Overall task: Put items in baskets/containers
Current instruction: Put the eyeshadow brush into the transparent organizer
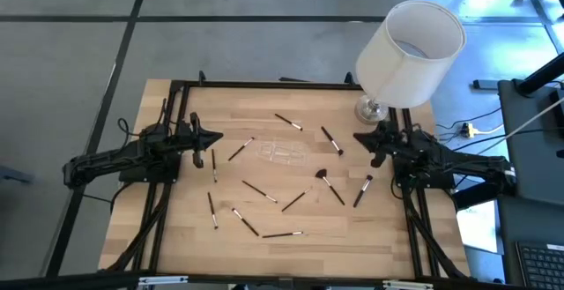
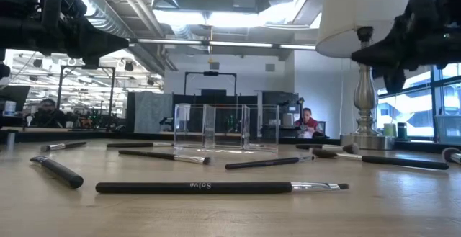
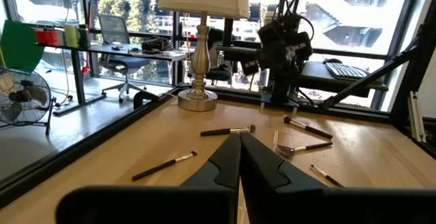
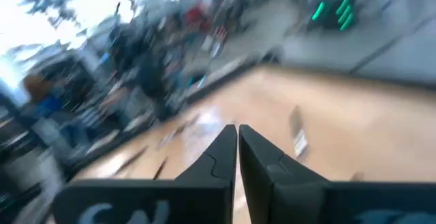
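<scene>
Several thin dark makeup brushes lie flat and scattered on the wooden table, among them one near the table's near edge [image 1: 282, 234] [image 2: 216, 187] and a fan-headed one [image 1: 330, 185]. The clear compartment tray [image 1: 284, 152] [image 2: 225, 127] stands on the table's middle. My left gripper [image 1: 218, 138] [image 3: 240, 138] hovers shut over the table's left side, left of the tray. My right gripper [image 1: 358, 137] [image 4: 237, 129] hovers shut over the right side, near the lamp base. Neither touches a brush.
A big white-shaded lamp [image 1: 408, 50] stands with its silver base [image 1: 368, 109] [image 3: 197, 100] on the table's far right corner, close to my right gripper. A black frame [image 1: 264, 85] runs round the table's edges. A person [image 2: 306, 124] sits far off in the room.
</scene>
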